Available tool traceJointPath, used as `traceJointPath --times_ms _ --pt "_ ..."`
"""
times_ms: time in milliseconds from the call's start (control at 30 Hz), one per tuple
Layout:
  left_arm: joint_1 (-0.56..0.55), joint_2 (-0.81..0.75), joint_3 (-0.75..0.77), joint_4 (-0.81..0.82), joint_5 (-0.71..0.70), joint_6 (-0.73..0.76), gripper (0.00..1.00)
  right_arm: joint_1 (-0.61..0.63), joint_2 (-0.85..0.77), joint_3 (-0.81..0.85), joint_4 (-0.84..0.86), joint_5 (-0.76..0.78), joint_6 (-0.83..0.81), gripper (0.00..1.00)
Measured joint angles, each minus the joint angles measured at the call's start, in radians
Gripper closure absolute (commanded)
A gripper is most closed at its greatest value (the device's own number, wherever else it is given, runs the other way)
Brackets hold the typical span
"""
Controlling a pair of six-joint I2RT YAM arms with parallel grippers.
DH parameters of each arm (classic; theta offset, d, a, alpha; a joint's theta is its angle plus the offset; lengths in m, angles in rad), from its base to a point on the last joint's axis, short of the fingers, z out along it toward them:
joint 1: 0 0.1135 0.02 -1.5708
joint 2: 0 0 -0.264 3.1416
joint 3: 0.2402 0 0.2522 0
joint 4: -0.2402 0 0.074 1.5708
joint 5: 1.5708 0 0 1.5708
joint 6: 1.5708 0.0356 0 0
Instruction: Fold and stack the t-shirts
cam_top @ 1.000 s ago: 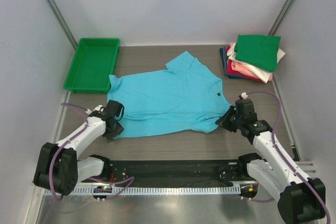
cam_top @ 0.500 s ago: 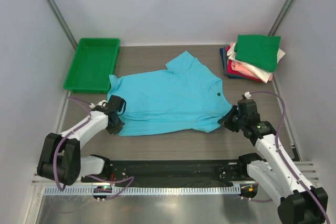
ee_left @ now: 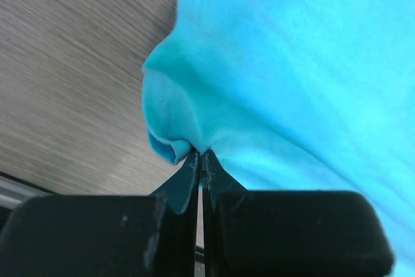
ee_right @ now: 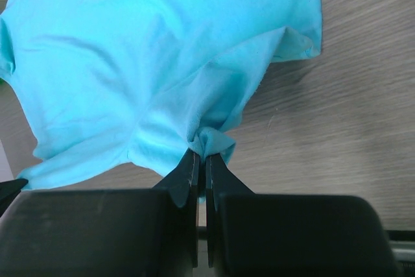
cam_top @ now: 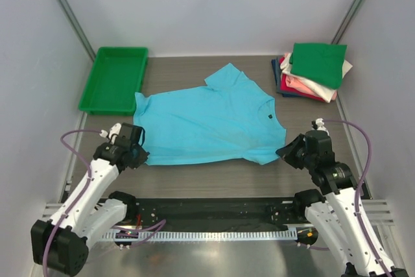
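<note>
A turquoise t-shirt [cam_top: 207,121] lies spread on the table's middle, collar toward the right. My left gripper [cam_top: 139,156] is shut on its near-left hem corner [ee_left: 170,135], the cloth bunched at the fingertips [ee_left: 189,172]. My right gripper [cam_top: 286,151] is shut on its near-right corner [ee_right: 211,141], also bunched. Both corners are lifted slightly and the near hem is pulled taut between them. A stack of folded t-shirts [cam_top: 311,69], green on top over cream, pink, red and navy, sits at the back right.
A rigid green plastic tray [cam_top: 115,78] stands at the back left, next to the shirt's far-left hem corner. Grey walls enclose the table on three sides. A black rail [cam_top: 207,209] runs along the near edge between the arm bases.
Both grippers have risen with the shirt's hem corners held, pulling the near hem straighter. The folded stack and tray have not moved.
</note>
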Motion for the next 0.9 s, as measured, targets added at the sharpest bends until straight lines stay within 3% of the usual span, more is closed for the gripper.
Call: traceJointPath --times_ms 533,733,900 --pt "-0.003 -0.315 0.111 -0.321 0.043 -0.053 1.0 0.0 -0.237 0.041 -0.232 -0.113 0.035 0.99" --pt "-0.003 -0.346 0.156 -0.416 0.043 -0.038 1.0 0.0 -0.233 0.048 -0.272 -0.14 0.035 0.99" --pt "-0.003 -0.253 0.192 -0.441 0.041 0.021 1.0 0.0 -0.086 0.094 -0.239 -0.153 0.025 0.98"
